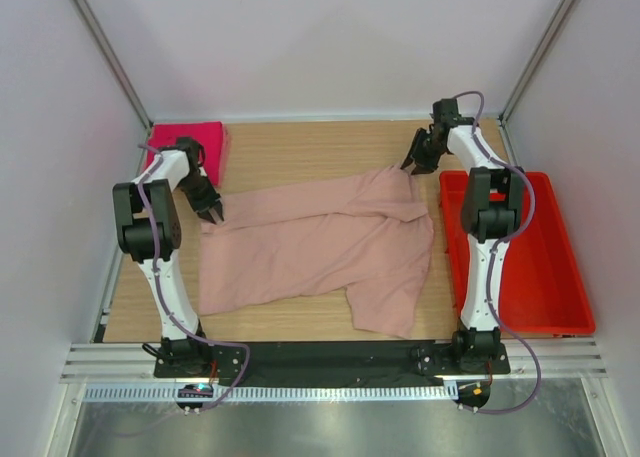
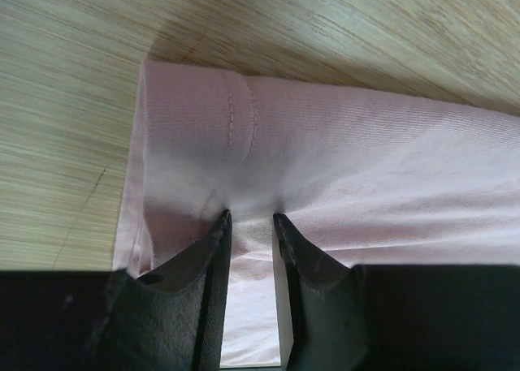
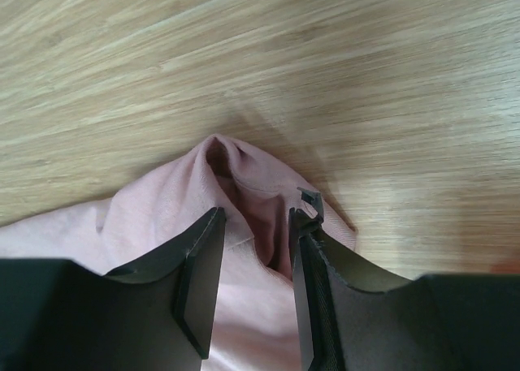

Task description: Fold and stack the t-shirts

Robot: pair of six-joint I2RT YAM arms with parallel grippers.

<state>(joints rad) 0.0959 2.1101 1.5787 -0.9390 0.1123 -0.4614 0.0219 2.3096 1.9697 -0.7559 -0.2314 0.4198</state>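
Observation:
The pale pink t-shirt (image 1: 320, 242) lies spread and wrinkled across the middle of the table. My left gripper (image 1: 212, 211) is down on its left hemmed corner (image 2: 203, 119). Its jaws are a little apart with the fingertips (image 2: 221, 225) pressing into the cloth. My right gripper (image 1: 418, 161) is at the shirt's far right corner, jaws apart around a raised fold of cloth (image 3: 244, 184). The magenta t-shirt (image 1: 192, 140) lies folded at the back left corner, behind the left arm.
A red plastic bin (image 1: 560, 277) stands along the table's right side, next to the right arm. Bare wooden table (image 1: 300, 142) lies behind the pale shirt. Grey walls enclose the back and both sides.

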